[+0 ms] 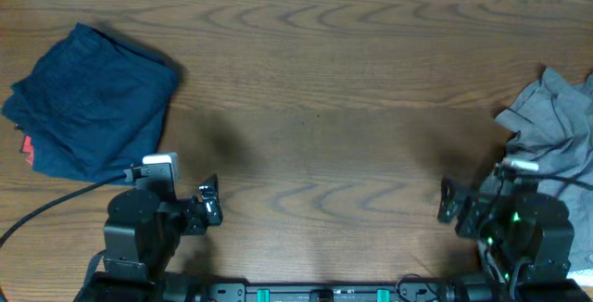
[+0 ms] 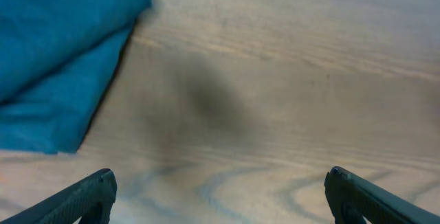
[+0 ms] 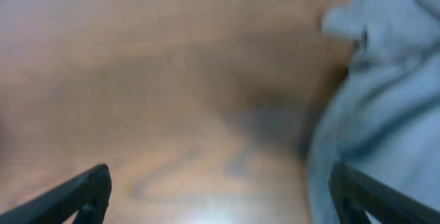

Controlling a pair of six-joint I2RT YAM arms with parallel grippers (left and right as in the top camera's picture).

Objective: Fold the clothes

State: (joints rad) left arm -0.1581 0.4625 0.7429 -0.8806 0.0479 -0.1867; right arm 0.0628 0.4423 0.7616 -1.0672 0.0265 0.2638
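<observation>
The left gripper [image 1: 211, 205] and right gripper [image 1: 449, 205] both gape, empty. A shallow pinch on the crumpled grey cloth garment [image 1: 556, 126] could bunch it further instead of spreading it.

Wood-grain table [image 1: 324, 89] carrying folded dark navy shorts [image 1: 93, 103], a red label [image 1: 27, 150] showing, at its left end, and a rumpled grey garment [image 1: 556, 131] at its right edge.

Left gripper [image 1: 211, 201] spread wide; right gripper [image 1: 447, 202] likewise.
</observation>
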